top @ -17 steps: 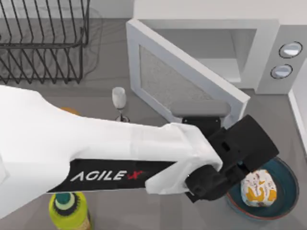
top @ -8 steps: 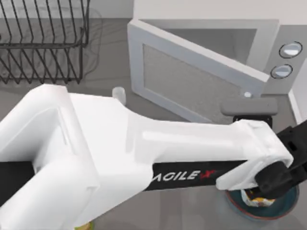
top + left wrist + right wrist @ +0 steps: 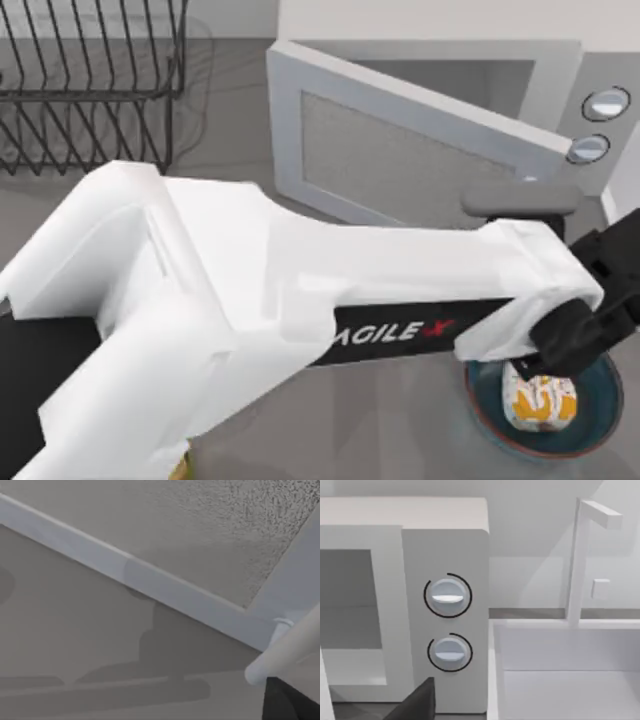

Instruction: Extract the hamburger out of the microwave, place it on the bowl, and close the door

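Because the left arm (image 3: 250,300) stretches across most of the top view from lower left to right, much of the table (image 3: 230,110) is hidden beneath it, and a yellow object (image 3: 180,466) at the bottom edge is too cut off to name. The black dish rack (image 3: 90,80) is seen at upper left. The door (image 3: 400,160) stands partly ajar, its long edge running diagonally from upper left down to the right toward the microwave (image 3: 600,90) knobs, its mesh window and bar handle (image 3: 282,652) seen close in the left wrist view. The left gripper (image 3: 590,330) is placed at the door's free end, above the bowl (image 3: 595,425); whether its jaws are released or clenched cannot be told. The hamburger (image 3: 540,400) rests in the bowl at lower right, partly covered by the gripper.
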`<state>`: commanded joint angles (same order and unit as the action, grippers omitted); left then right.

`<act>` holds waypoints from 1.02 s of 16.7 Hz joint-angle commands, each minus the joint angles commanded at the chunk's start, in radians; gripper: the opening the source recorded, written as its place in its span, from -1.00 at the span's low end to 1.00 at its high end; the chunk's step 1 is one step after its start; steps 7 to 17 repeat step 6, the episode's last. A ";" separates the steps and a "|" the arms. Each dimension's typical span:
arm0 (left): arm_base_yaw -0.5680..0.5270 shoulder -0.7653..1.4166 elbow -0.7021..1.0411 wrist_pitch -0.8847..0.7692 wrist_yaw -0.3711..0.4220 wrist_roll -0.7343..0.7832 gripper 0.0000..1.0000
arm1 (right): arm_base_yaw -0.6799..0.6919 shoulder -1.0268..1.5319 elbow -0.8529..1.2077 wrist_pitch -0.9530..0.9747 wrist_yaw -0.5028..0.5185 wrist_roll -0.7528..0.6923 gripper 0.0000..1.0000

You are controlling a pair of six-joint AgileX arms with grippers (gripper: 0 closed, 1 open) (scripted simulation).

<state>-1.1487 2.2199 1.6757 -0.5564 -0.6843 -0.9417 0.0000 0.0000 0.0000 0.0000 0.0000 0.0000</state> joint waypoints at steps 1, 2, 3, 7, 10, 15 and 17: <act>0.027 0.025 0.034 0.011 0.013 0.031 -1.00 | 0.000 0.000 0.000 0.000 0.000 0.000 1.00; 0.056 0.051 0.069 0.022 0.027 0.063 -1.00 | 0.000 0.000 0.000 0.000 0.000 0.000 1.00; 0.084 0.075 0.104 0.033 0.041 0.097 -1.00 | 0.000 0.000 0.000 0.000 0.000 0.000 1.00; 0.133 0.117 0.159 0.053 0.066 0.151 -1.00 | 0.000 0.000 0.000 0.000 0.000 0.000 1.00; 0.133 0.117 0.159 0.053 0.066 0.151 -1.00 | 0.000 0.000 0.000 0.000 0.000 0.000 1.00; 0.133 0.117 0.159 0.053 0.066 0.151 -1.00 | 0.000 0.000 0.000 0.000 0.000 0.000 1.00; 0.133 0.117 0.159 0.053 0.066 0.151 -1.00 | 0.000 0.000 0.000 0.000 0.000 0.000 1.00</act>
